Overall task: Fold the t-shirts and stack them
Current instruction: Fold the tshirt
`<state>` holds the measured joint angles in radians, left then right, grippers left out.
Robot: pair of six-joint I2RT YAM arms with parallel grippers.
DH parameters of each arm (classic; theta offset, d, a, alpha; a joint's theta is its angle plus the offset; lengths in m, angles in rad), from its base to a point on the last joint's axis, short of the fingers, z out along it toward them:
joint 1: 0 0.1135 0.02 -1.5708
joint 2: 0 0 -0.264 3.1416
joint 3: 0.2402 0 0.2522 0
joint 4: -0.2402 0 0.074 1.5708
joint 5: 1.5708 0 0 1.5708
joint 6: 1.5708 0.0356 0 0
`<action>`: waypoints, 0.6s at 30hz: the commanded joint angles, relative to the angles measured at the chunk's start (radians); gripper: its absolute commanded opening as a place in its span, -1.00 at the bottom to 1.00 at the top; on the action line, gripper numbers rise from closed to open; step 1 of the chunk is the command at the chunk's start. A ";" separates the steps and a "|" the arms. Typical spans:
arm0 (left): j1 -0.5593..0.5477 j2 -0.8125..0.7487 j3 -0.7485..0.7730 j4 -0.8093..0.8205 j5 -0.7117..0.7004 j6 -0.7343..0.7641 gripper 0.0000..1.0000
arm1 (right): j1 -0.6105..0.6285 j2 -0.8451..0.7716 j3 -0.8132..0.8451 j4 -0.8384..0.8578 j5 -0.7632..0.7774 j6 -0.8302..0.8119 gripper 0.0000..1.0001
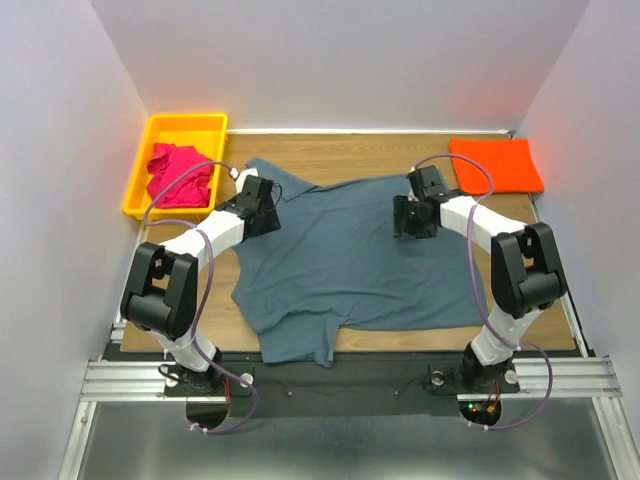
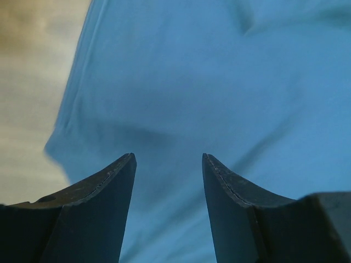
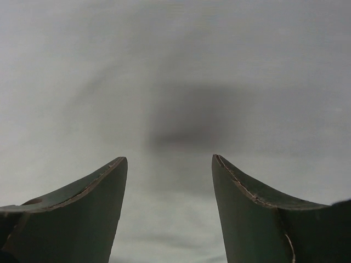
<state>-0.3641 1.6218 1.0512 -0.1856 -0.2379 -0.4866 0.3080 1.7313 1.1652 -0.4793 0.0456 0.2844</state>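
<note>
A large slate grey-blue t-shirt (image 1: 350, 265) lies spread flat across the middle of the table. A folded bright orange t-shirt (image 1: 496, 164) lies at the back right. A magenta-pink t-shirt (image 1: 180, 172) is crumpled in the yellow bin. My left gripper (image 1: 262, 205) is open just above the grey-blue shirt's back left part; the cloth (image 2: 208, 82) fills the left wrist view between the fingers (image 2: 104, 192). My right gripper (image 1: 412, 218) is open above the shirt's back right part; the right wrist view shows only grey cloth (image 3: 175, 82).
The yellow plastic bin (image 1: 146, 150) stands at the back left corner. White walls close the table on three sides. The shirt's sleeve hangs toward the table's front edge (image 1: 300, 345). Bare wood (image 1: 350, 160) shows behind the shirt.
</note>
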 commanded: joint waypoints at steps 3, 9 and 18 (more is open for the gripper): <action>0.005 -0.083 -0.085 -0.060 0.021 0.039 0.25 | -0.087 0.043 0.007 0.030 0.089 0.022 0.38; 0.005 -0.080 -0.155 -0.115 0.090 0.025 0.25 | -0.095 -0.009 -0.146 0.021 0.076 0.090 0.40; 0.002 -0.206 -0.310 -0.193 0.233 -0.036 0.24 | -0.095 -0.235 -0.410 -0.099 -0.081 0.215 0.46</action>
<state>-0.3584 1.5013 0.8078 -0.2920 -0.0845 -0.4854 0.2111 1.5551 0.8574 -0.4393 0.0673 0.4122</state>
